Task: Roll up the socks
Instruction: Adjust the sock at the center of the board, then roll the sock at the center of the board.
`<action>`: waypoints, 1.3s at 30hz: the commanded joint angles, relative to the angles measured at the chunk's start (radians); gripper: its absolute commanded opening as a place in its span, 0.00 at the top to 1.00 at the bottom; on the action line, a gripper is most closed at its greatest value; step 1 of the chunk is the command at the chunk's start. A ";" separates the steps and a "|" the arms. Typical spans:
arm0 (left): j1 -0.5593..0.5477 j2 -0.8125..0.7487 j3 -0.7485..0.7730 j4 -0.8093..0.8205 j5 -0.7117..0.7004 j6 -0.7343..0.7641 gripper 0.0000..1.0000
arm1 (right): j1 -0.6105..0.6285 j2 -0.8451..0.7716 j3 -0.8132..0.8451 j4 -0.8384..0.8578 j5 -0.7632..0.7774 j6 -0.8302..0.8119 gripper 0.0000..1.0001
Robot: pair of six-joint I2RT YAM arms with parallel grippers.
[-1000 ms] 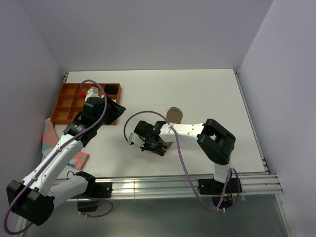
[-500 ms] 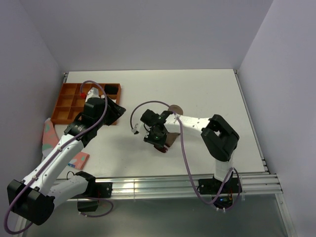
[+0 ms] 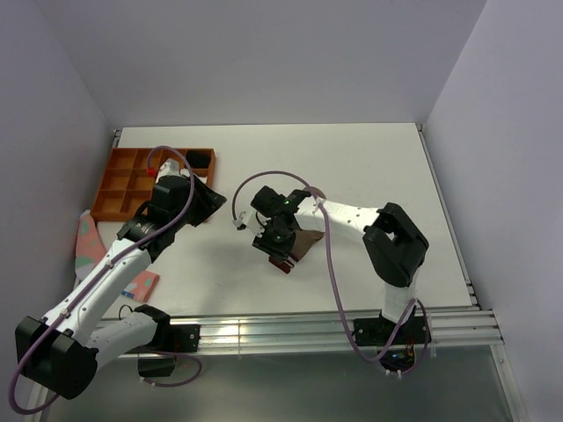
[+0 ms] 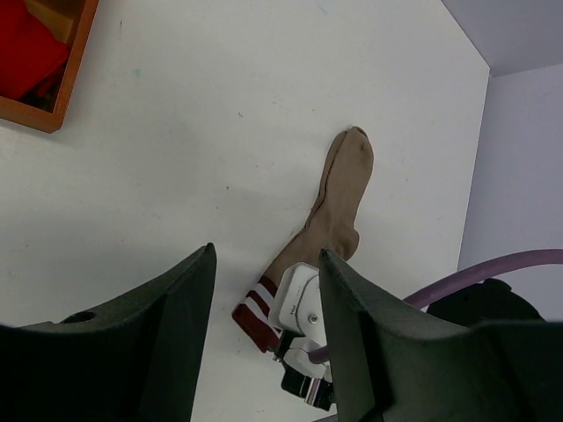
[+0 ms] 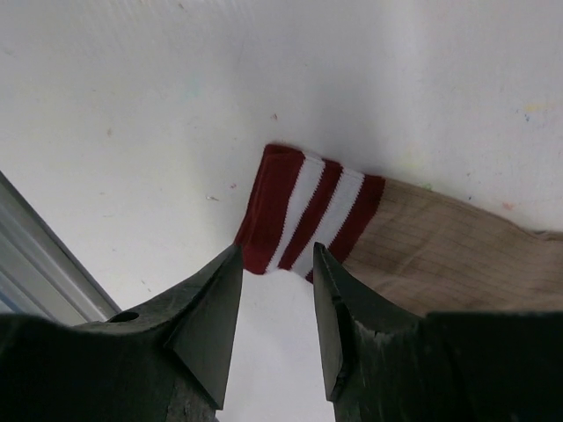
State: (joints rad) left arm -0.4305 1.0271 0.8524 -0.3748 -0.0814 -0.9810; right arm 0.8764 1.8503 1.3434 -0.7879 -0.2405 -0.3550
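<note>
From where I stand, the orange tray [image 3: 132, 151] at the far left of the white table [image 3: 369, 167] is the easiest thing to steer by. The red sock [image 4: 25, 44] is bunched inside one of its compartments, though I can't make out which one. The tan sock [image 4: 339, 207] lies flat and stretched out on the table well to the right of the tray. Its striped cuff [image 5: 308, 215], maroon and white, is at the end nearer the arms' bases. The right gripper [image 5: 275, 249] hangs right over that cuff with its fingers spread and nothing pinched between them, and the cuff rests on the table beneath. The left gripper [image 4: 266, 252] hovers just beside the tray's right-hand edge, its fingers likewise parted and empty. Off the tray's near side, at the table's left edge, lies some pink-and-teal fabric [image 3: 85, 236], possibly another sock.
</note>
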 commanded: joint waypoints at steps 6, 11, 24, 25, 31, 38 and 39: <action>0.006 -0.004 -0.013 0.050 0.022 0.016 0.44 | 0.016 -0.094 -0.078 0.041 0.067 0.037 0.58; 0.004 -0.018 -0.010 0.039 0.006 0.015 0.44 | 0.055 -0.080 -0.110 0.093 0.095 0.062 0.60; 0.009 -0.027 0.023 0.013 -0.011 0.031 0.44 | 0.098 -0.036 -0.113 0.127 0.165 0.093 0.64; 0.009 -0.025 0.023 0.016 -0.011 0.031 0.44 | 0.096 -0.030 -0.115 0.130 0.171 0.096 0.64; 0.010 -0.019 0.028 0.011 -0.009 0.036 0.44 | 0.098 -0.011 -0.130 0.145 0.185 0.097 0.64; 0.015 -0.009 0.027 0.020 -0.003 0.035 0.44 | 0.098 -0.002 -0.142 0.153 0.181 0.102 0.64; 0.013 -0.007 0.027 0.022 -0.001 0.034 0.44 | 0.096 -0.002 -0.145 0.153 0.179 0.103 0.64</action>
State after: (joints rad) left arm -0.4221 1.0183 0.8398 -0.3710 -0.0792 -0.9684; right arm 0.9703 1.8423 1.2087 -0.6640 -0.0700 -0.2615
